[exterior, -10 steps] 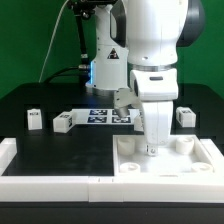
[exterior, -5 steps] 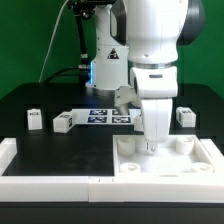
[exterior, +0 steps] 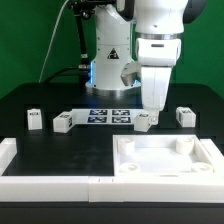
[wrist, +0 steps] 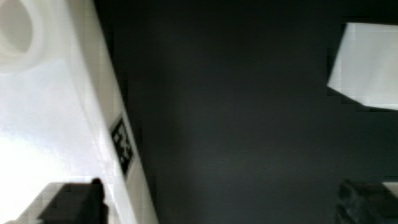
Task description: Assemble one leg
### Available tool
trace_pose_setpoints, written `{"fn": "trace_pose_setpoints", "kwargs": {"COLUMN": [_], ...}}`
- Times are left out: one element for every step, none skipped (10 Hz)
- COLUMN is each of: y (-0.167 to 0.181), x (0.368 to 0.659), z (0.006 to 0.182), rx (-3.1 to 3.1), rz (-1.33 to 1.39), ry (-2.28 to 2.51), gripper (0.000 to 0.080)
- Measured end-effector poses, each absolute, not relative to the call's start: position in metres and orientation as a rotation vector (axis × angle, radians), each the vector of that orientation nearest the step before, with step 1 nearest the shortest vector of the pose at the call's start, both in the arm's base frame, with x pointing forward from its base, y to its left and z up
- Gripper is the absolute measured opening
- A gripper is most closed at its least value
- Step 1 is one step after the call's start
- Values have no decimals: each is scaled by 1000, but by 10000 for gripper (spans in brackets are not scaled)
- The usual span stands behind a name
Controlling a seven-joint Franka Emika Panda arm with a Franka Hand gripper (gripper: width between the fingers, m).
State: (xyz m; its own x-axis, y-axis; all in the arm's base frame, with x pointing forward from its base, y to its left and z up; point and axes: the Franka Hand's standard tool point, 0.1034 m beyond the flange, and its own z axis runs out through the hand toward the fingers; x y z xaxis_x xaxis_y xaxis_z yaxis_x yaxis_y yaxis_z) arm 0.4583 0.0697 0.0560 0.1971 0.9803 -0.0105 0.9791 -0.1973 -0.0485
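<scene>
Several small white legs with tags lie on the black table: two at the exterior view's left (exterior: 35,119) (exterior: 63,122), one in the middle (exterior: 146,121), one at the right (exterior: 185,115). My gripper (exterior: 151,104) hangs over bare table just in front of the middle leg, apart from it. In the wrist view my gripper (wrist: 222,205) is open and empty, with dark table between its fingertips (wrist: 71,200). The large white panel with corner sockets (exterior: 165,158) lies in front; its edge shows in the wrist view (wrist: 54,110).
The marker board (exterior: 105,115) lies flat behind the legs. A white L-shaped wall (exterior: 45,172) runs along the table's front and left. The robot base (exterior: 108,60) stands at the back. A white piece (wrist: 374,65) I cannot identify shows in the wrist view.
My gripper has lifted off the white panel and moved back. It now hangs over bare table in front of the middle leg near the marker board.
</scene>
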Motion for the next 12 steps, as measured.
{"fn": "trace_pose_setpoints", "kwargs": {"y": [69, 70, 70, 70, 71, 71, 74, 77, 80, 82, 86, 95], "x": [458, 458, 458, 458, 458, 457, 446, 434, 428, 423, 419, 415], "z": [55, 55, 55, 55, 55, 55, 51, 47, 47, 47, 48, 50], "rx": [-2417, -2467, -2581, -2635, -2723, -2775, -2893, -2957, -2998, -3035, -3056, -3072], "rz": [62, 63, 65, 66, 68, 69, 73, 90, 102, 111, 118, 122], "ry": [-1956, -1893, -1736, -1655, -1506, -1409, -1135, -945, -790, -594, -434, -297], "gripper": [649, 649, 649, 649, 649, 649, 649, 649, 649, 649, 649, 649]}}
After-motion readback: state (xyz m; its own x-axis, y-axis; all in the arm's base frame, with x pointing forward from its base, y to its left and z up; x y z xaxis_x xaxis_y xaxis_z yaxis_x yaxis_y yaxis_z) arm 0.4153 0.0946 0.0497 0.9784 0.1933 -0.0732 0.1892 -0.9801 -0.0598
